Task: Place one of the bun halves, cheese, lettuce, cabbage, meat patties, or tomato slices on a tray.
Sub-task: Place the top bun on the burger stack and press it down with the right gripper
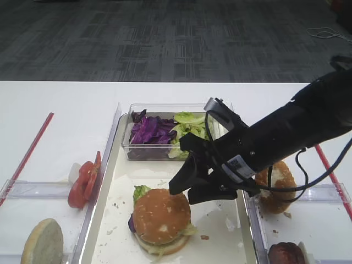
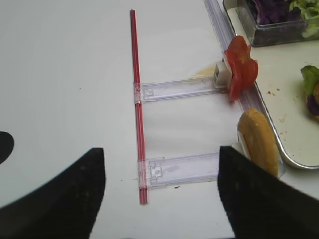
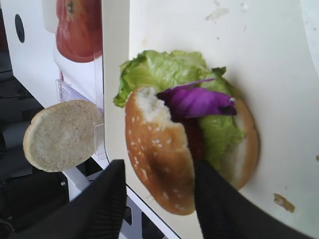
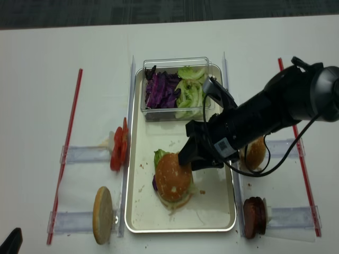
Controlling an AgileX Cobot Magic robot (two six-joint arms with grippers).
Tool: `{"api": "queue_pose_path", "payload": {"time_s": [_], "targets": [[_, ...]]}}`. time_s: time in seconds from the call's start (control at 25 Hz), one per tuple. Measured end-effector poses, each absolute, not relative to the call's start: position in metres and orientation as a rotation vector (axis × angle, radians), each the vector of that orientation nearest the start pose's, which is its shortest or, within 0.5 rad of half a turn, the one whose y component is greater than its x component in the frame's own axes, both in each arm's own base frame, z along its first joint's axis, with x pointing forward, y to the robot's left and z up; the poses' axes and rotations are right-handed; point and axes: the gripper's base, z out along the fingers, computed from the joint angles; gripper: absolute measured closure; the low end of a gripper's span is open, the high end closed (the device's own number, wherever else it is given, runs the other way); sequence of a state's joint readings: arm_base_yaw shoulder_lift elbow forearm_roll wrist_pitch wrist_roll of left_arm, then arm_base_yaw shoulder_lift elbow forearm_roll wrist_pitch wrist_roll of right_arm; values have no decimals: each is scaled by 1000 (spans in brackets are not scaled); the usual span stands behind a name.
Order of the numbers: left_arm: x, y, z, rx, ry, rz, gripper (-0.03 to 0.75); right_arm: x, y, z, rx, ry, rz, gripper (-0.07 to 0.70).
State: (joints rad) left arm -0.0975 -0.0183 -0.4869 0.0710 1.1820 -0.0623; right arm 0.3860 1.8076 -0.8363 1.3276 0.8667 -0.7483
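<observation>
A golden-brown speckled bun top (image 1: 161, 214) (image 3: 159, 159) lies tilted on a stack of lettuce (image 3: 164, 72), cabbage (image 3: 197, 101) and a bun base, on the cream tray (image 1: 118, 220) (image 4: 143, 201). My right gripper (image 1: 186, 193) (image 3: 159, 199) (image 4: 189, 161) hovers open just above the stack's right edge. Its fingers straddle the bun's near end, with a gap showing on the left side. My left gripper (image 2: 162, 194) is open over bare table with nothing between its fingers. Tomato slices (image 1: 83, 184) (image 2: 241, 69) stand left of the tray. No cheese is in view.
A clear box (image 1: 168, 151) at the tray's far end holds purple cabbage (image 1: 149, 130) and lettuce (image 1: 190, 124). A pale bun half (image 1: 43, 242) stands front left. At right are a torn bun (image 4: 257, 153) and a meat patty (image 4: 254, 217). Red strips (image 2: 137, 104) edge both sides.
</observation>
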Motion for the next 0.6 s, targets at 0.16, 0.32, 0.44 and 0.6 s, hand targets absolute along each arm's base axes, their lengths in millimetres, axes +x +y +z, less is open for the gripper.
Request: {"api": "queue_pose_path", "payload": {"time_s": [0.16, 0.32, 0.44, 0.6], "targets": [[-11, 7, 264, 29, 2158, -6, 235, 261, 177, 160, -197, 2829, 1312, 290], [-11, 7, 264, 29, 2158, -6, 235, 266, 177, 164, -222, 2860, 1250, 290], [-11, 7, 264, 29, 2158, -6, 235, 271, 177, 169, -237, 2875, 1218, 290], [-11, 7, 264, 29, 2158, -6, 235, 278, 177, 180, -250, 2904, 1149, 290]]}}
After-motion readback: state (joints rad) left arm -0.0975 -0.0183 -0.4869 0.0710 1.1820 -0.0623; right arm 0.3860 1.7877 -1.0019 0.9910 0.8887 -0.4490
